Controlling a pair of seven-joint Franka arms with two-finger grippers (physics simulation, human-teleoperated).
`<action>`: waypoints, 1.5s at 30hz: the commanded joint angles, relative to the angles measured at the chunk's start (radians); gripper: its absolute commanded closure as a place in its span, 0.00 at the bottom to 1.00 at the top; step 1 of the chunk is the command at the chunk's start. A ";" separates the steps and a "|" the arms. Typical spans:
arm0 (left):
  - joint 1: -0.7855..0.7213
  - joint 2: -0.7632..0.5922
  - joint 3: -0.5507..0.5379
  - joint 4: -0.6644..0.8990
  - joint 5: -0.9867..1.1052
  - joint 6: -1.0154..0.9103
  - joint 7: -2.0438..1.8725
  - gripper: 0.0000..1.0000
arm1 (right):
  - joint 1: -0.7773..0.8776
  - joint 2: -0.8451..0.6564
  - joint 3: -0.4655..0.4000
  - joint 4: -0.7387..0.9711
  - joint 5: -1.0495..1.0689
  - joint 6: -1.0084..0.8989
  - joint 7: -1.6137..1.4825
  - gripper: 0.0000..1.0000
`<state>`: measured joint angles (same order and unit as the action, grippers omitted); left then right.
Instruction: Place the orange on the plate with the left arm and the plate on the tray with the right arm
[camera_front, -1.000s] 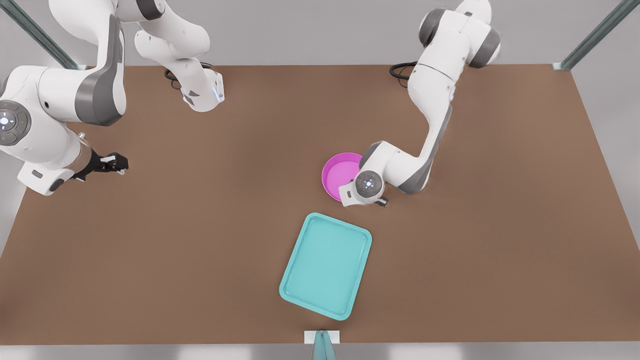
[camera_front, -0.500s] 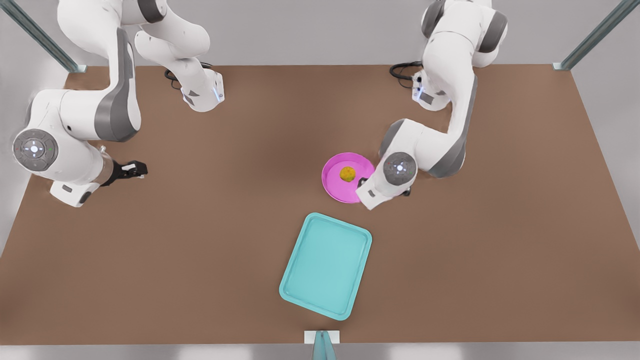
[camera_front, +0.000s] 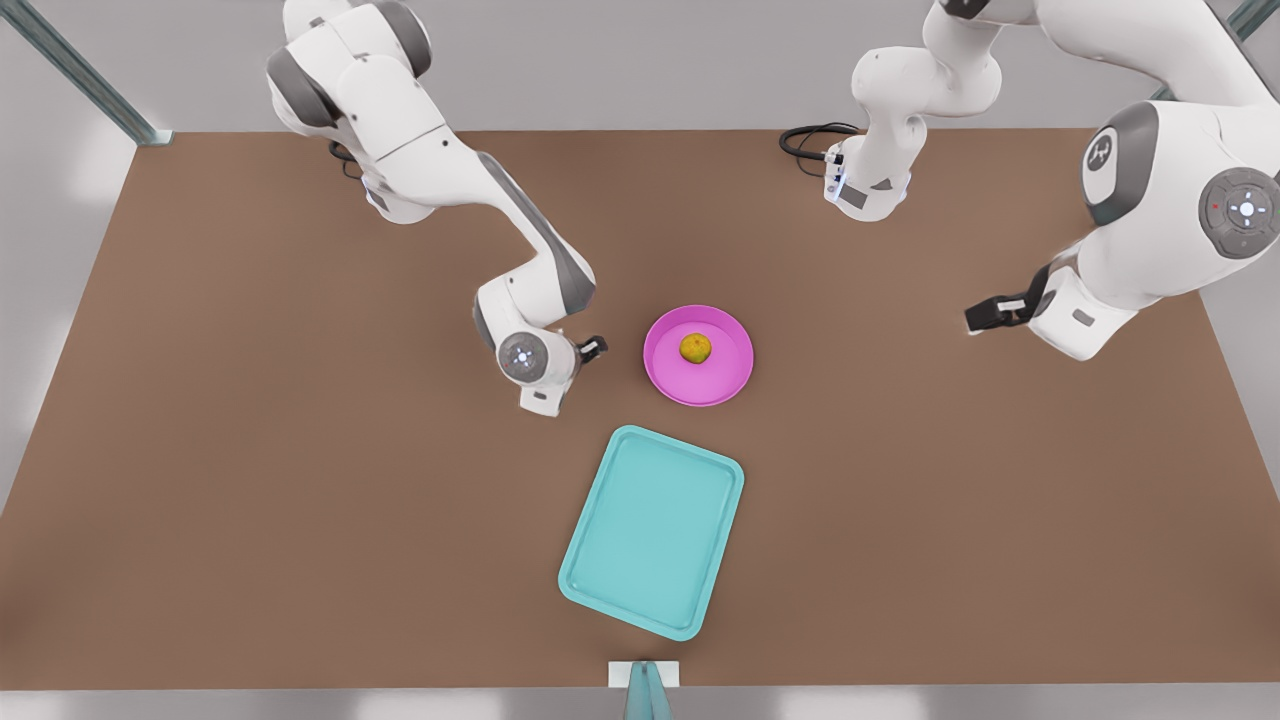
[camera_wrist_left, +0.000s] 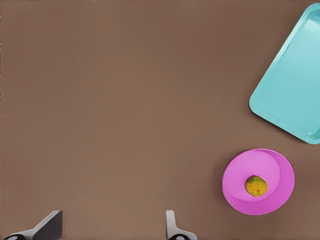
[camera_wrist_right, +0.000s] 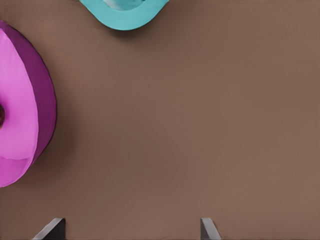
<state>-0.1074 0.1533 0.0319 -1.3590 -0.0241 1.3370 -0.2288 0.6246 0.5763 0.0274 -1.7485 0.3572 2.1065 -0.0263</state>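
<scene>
The orange (camera_front: 696, 347) lies in the plate (camera_front: 730, 378), near its middle. The plate sits on the table (camera_front: 300, 500), just behind the tray (camera_front: 585, 588) and apart from it. The right gripper (camera_front: 592, 347) hangs low just beside the plate, on the front view's left, its fingers spread. The left gripper (camera_front: 978, 317) is well off on the front view's right, high over bare table, fingers also spread, with plate and tray far from it
</scene>
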 joint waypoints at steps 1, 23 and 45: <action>0.002 0.000 0.000 0.003 0.004 0.002 0.071 0.00 | 0.020 0.034 0.008 0.007 0.083 0.247 0.287 0.00; 0.003 -0.006 0.026 0.003 -0.034 -0.033 0.072 0.00 | 0.104 0.188 0.054 0.099 0.114 0.273 0.272 0.34; 0.002 -0.004 0.028 0.003 -0.043 -0.033 0.068 0.00 | 0.047 0.097 0.088 0.161 0.161 0.257 0.275 0.79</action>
<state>-0.1063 0.1499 0.0598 -1.3565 -0.0678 1.3045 -0.1636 0.6802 0.6801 0.1152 -1.5945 0.5063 2.3653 0.2087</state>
